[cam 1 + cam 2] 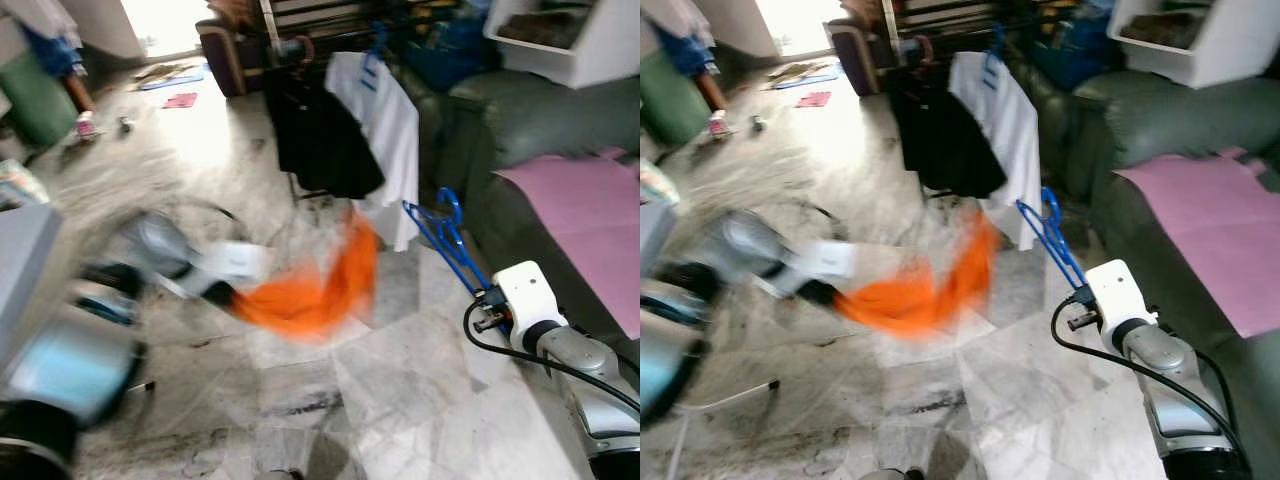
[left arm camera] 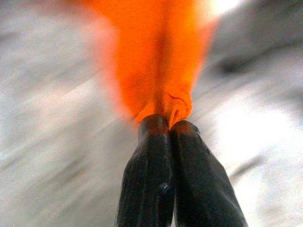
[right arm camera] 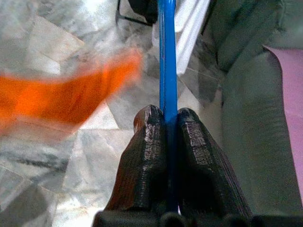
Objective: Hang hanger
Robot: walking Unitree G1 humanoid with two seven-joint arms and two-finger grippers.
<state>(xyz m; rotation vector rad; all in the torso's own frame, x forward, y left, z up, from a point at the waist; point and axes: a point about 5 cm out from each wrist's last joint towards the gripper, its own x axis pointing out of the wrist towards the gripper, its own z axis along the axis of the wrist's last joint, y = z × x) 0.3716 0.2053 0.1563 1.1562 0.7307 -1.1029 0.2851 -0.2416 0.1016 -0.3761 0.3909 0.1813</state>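
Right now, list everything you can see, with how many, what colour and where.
orange cloth: one, orange, blurred, above the floor, pinched by the left gripper
hanger: one, blue, held by the right gripper
white shirt: one, hanging at the rack
black garment: one, hanging beside the white shirt
sofa: one, dark green, to the right
pink sheet: one, on the sofa
floor: pale marble
left gripper: shut on the orange cloth
right gripper: shut on the hanger
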